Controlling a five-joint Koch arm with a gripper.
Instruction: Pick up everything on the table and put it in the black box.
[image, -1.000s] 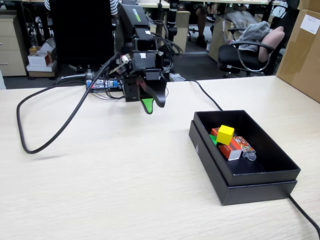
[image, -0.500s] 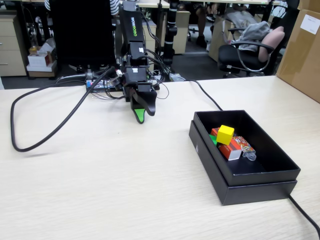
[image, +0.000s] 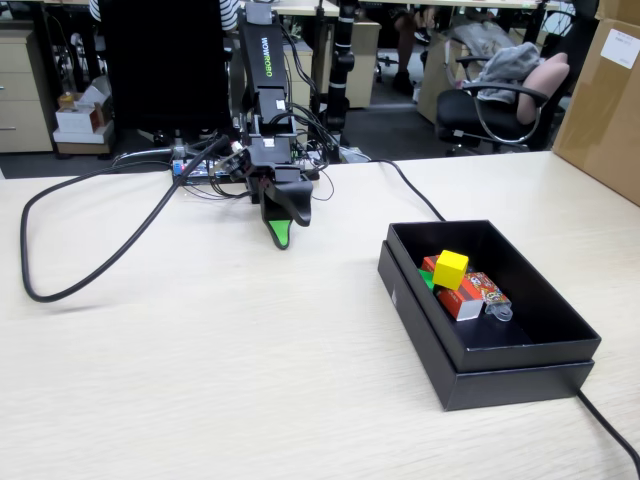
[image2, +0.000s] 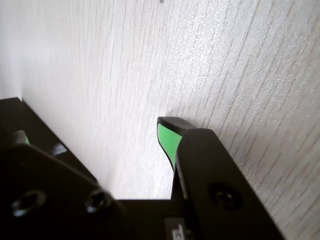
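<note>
Found the yellow cube (image: 451, 268) perched on the red block (image: 453, 292) inside the black box (image: 520, 352), near its left wall in the fixed view, with a sliver of the green cube (image: 426, 279) wedged beside them. Saw nothing of the task's left on the table (image: 250, 380). Judged all three light, stiff and smooth-sided; best pinched across opposite flat faces, the red block across its narrow width. Noted the gripper (image: 281, 236) hanging low near the far edge, empty, jaws apart, green tip just above the wood.
</note>
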